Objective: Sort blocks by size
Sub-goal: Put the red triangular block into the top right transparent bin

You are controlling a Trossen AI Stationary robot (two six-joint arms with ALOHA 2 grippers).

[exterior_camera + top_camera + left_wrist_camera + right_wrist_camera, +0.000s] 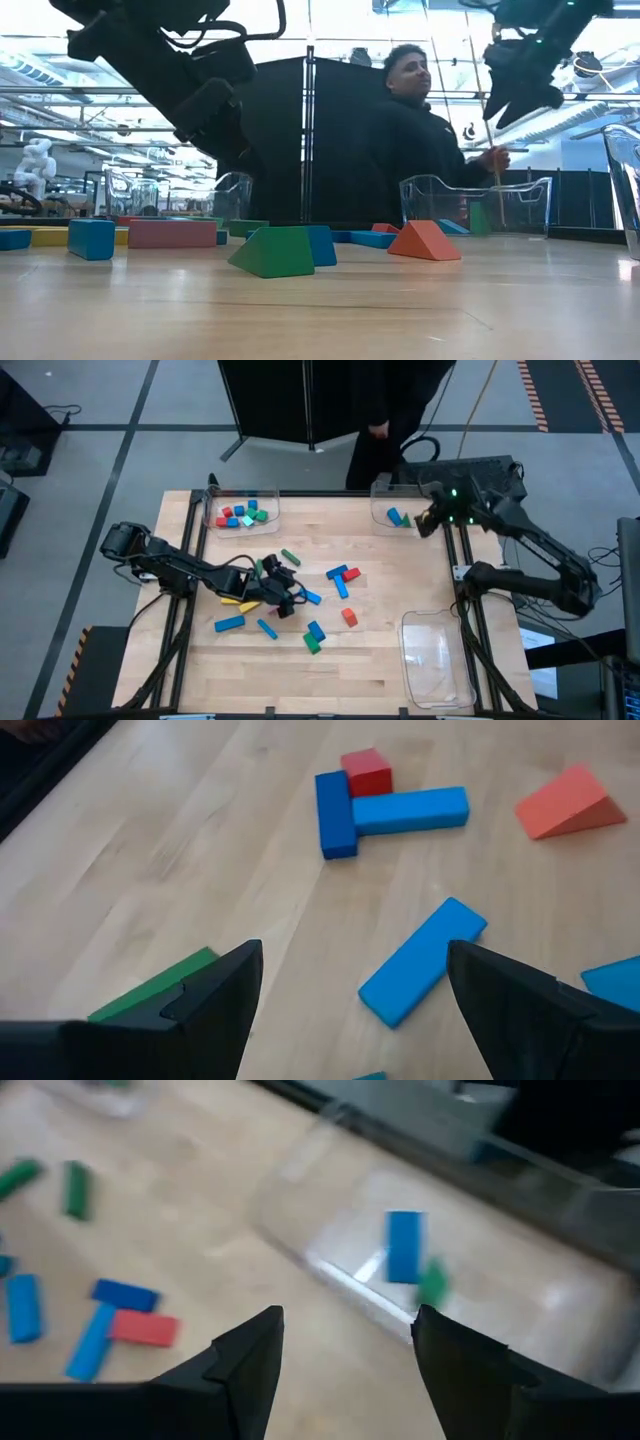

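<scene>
Sorting is partway done, judging by the wooden table (380, 660), which serves as landmark: clear trays stand at three spots along its edges. The biggest tray (437, 660), at the near right corner of the table, looks empty. The tray at the far right corner (385, 495) holds a blue bar (404, 1246) and a small green block (433, 1283). The tray at the far left corner (240, 500) holds small cubes in red, blue, green and teal.

Loose blocks lie around the table's middle: a blue bar (420, 960), an L of two blue bars (395, 810) with a red oblong block tucked in, an orange wedge (568, 802) and a green wedge (272, 253) nearer the front.

The right gripper (345, 1350) hangs just above the far right tray, fingers spread, nothing between them. The left gripper (350, 1010) hovers low over the table's middle, fingers wide and empty, with the single blue bar lying slantwise between them.

To take that bar cleanly, I would turn the wrist so the fingers cross its narrow width, centre on its middle, and descend straight before closing. A green bar (150, 988) lies under one finger, so a nudge could scatter it.
</scene>
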